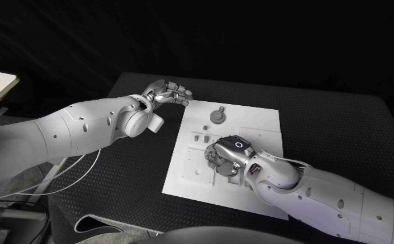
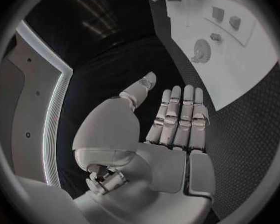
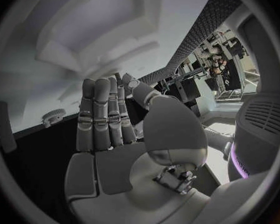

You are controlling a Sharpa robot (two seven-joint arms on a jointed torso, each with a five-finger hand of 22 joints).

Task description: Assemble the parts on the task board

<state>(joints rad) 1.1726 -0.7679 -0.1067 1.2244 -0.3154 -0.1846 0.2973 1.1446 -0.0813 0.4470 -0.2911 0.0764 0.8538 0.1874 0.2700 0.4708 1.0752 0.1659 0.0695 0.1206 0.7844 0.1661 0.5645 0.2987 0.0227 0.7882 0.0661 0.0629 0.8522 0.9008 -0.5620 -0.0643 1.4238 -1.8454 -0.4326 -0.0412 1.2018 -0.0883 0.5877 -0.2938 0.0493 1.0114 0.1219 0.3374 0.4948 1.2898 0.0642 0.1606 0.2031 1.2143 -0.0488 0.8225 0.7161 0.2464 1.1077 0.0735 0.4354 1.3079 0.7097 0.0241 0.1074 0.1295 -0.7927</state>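
While the right hand [image 1: 223,157] hovers low over the middle of the white task board [image 1: 254,120], fingers extended and holding nothing, the left hand [image 1: 169,93] is held open and empty above the black table [image 1: 336,124] just beside the board's far left corner. A round grey gear part [image 1: 217,116] lies near the board's far edge, with small parts [image 1: 200,137] left of the right hand; the room beyond the textured table is dark.
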